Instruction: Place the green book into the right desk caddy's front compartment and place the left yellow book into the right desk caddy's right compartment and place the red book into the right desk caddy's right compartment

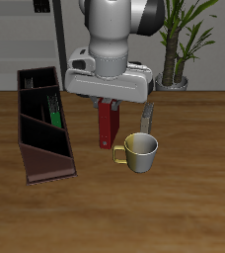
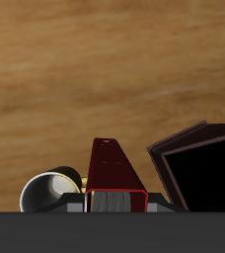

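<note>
The red book (image 1: 107,126) stands upright between the right desk caddy (image 1: 37,148) and a mug, and my gripper (image 1: 107,103) is shut on its top edge. In the wrist view the red book (image 2: 114,174) runs out from between the fingers of my gripper (image 2: 112,205), with a corner of the caddy (image 2: 205,164) beside it. The green book (image 1: 56,110) stands inside the caddy, in a middle section against the wall nearest the red book. The right yellow book (image 1: 149,117), a thin olive-grey slab, stands just behind the mug.
A pale yellow mug (image 1: 138,151) with its handle toward the red book sits close beside it, and it also shows in the wrist view (image 2: 45,194). A potted plant (image 1: 176,59) stands at the back. Dark shelving (image 1: 26,40) is behind the caddy.
</note>
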Controlling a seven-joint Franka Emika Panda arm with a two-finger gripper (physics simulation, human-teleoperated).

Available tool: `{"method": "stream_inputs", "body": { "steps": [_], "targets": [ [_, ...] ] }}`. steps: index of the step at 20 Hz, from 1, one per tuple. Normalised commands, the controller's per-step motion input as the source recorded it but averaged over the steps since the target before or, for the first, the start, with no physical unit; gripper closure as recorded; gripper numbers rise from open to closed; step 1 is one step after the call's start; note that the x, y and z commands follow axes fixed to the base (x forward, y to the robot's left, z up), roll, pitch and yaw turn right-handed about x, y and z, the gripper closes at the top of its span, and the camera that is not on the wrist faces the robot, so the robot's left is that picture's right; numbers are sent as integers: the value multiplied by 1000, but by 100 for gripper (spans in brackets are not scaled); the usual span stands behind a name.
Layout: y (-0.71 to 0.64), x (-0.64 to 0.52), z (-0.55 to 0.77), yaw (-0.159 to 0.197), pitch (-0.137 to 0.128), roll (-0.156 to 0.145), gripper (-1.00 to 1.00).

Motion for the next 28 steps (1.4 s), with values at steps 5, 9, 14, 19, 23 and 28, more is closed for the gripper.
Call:
{"method": "stream_inputs", "body": {
  "steps": [5, 9, 14, 19, 23, 28],
  "targets": [
    [-273, -699, 262, 84, 16, -28, 100],
    [-398, -686, 173, 30, -14, 8, 100],
    [-351, -620, -33, 80, 2, -13, 100],
    [-207, -668, 72, 86, -22, -21, 100],
    [-162, -647, 127, 32, -61, -1, 100],
    [-162, -857, -4, 72, -116, -19, 100]
  ]
}}
